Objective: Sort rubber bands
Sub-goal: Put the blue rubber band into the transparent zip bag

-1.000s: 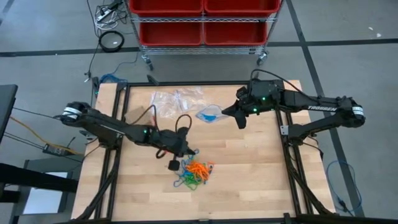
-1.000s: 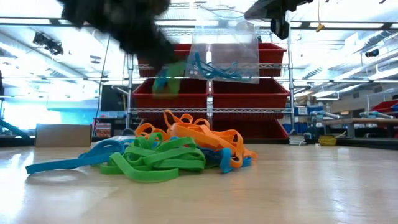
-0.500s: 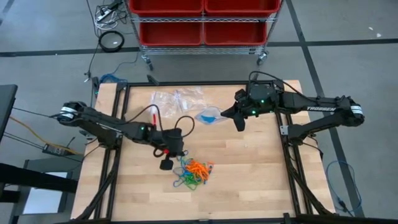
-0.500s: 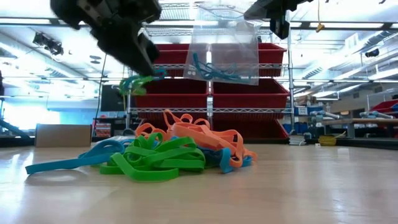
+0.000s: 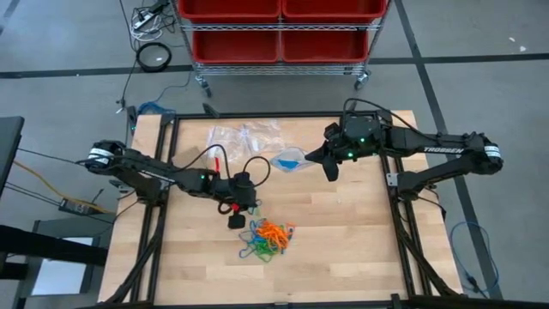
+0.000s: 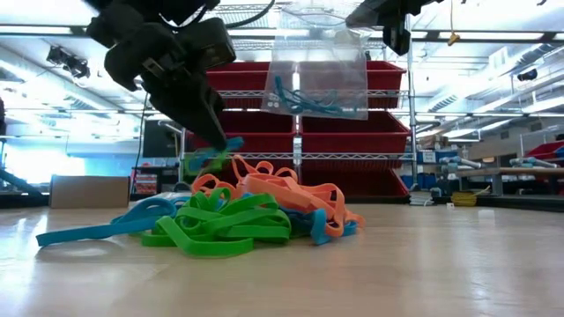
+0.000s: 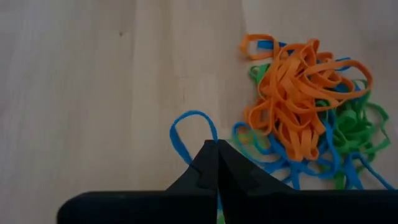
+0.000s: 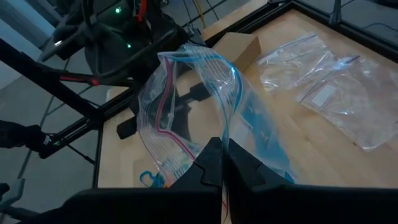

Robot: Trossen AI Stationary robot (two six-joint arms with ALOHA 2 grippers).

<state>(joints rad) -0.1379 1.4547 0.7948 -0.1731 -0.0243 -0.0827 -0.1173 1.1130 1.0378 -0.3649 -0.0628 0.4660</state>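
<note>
The pale wooden tabletop [image 5: 343,240] carries a tangled heap of orange, blue and green rubber bands [image 5: 269,238]. Behind the heap the right gripper [image 5: 333,169], jaws clamped, holds up a clear zip-top plastic bag [image 6: 319,72] (blue bands inside). Just beside the heap, the left gripper [image 5: 238,221] pinches 1 thin blue and 1 green rubber band [image 7: 188,133].

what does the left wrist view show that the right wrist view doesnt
Only the left wrist view shows the rubber bands piled on the table, and a blue and a green band pinched in the left gripper.

Only the right wrist view shows the clear bag held up open by the right gripper, and empty bags lying flat.

Both show shut jaws and wooden tabletop.
</note>
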